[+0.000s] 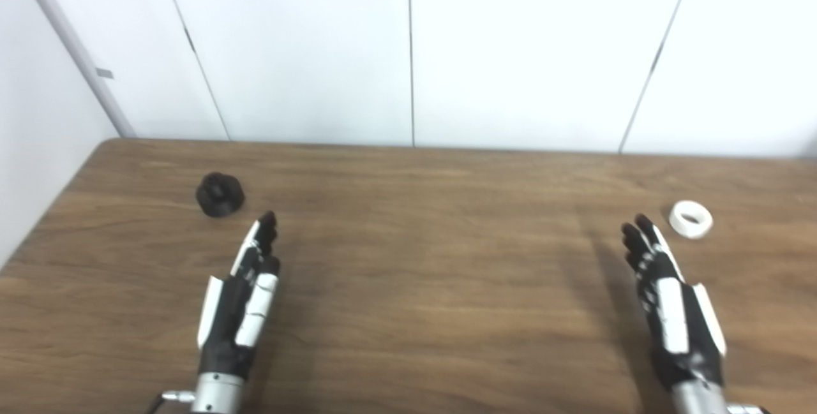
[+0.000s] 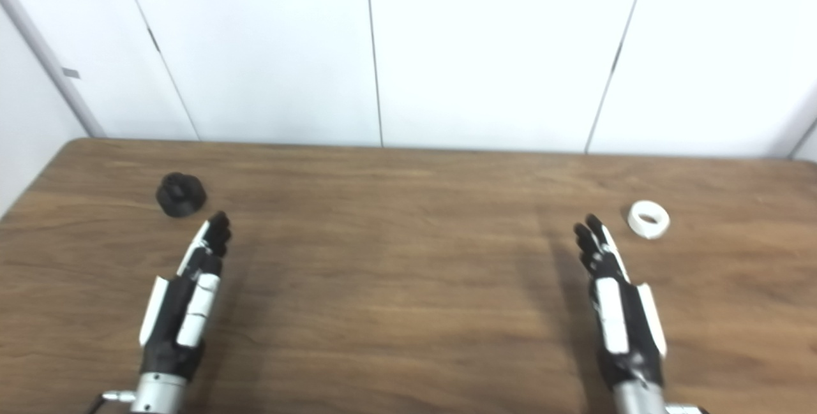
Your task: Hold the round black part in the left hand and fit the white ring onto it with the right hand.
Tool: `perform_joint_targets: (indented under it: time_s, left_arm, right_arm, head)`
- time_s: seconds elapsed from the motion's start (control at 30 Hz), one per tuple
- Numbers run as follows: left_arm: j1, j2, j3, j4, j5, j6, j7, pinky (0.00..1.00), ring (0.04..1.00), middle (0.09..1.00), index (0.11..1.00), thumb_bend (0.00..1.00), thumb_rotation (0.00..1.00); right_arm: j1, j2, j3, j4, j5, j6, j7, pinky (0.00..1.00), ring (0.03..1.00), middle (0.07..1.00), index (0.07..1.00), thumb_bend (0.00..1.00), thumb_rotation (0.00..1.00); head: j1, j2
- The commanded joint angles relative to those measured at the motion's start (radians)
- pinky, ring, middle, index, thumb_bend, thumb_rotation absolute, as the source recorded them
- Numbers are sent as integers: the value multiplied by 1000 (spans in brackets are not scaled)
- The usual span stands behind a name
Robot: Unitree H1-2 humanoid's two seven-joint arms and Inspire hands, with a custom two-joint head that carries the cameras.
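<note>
**Both hands empty over the wooden table, parts lying apart**

The robot's left hand (image 1: 246, 293) and right hand (image 1: 670, 299) reach in from the bottom edge over a brown wood-grain table (image 1: 421, 261), each held edge-up with its fingers stretched straight forward and holding nothing. The round black part (image 1: 219, 194) sits on the tabletop at about 11 o'clock from the left hand's fingertips (image 1: 267, 219), near them but not touching. The white ring (image 1: 690, 219) lies flat on the table at roughly 3 o'clock from the right hand's fingertips (image 1: 638, 226), just beside them and apart from them. The two parts lie well apart, at opposite sides of the table, with bare wood between the hands. Behind the table's far edge stands a white panelled wall (image 1: 408, 50) with thin vertical seams.
</note>
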Motion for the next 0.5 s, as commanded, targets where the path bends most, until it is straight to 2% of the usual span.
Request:
perform_joint_targets:
  time_s: [0.0, 0.17, 0.27, 0.47]
  left_arm:
    - [47, -29, -26, 35, 14, -9, 11, 1000, 984, 978, 987, 474, 828]
    - [46, -47, -41, 39, 34, -5, 19, 1000, 988, 983, 991, 458, 788]
    - [41, -56, -48, 59, 49, -19, 24, 1000, 991, 983, 993, 509, 783]
    - [34, -70, -54, 81, 63, -26, 28, 1000, 996, 983, 990, 537, 766]
  right_arm:
    - [16, -11, -9, 54, 13, -50, 13, 983, 959, 934, 956, 561, 1000]
    - [16, -33, -17, 88, 39, -66, 35, 1000, 985, 952, 975, 572, 1000]
    - [13, -42, -25, 101, 62, -69, 49, 1000, 996, 962, 985, 545, 1000]
    - [1, -54, -31, 131, 82, -91, 69, 1000, 1000, 972, 1000, 521, 1000]
  head:
    - [6, -1]
    - [86, -31]
    - [113, -45]
    - [136, -48]
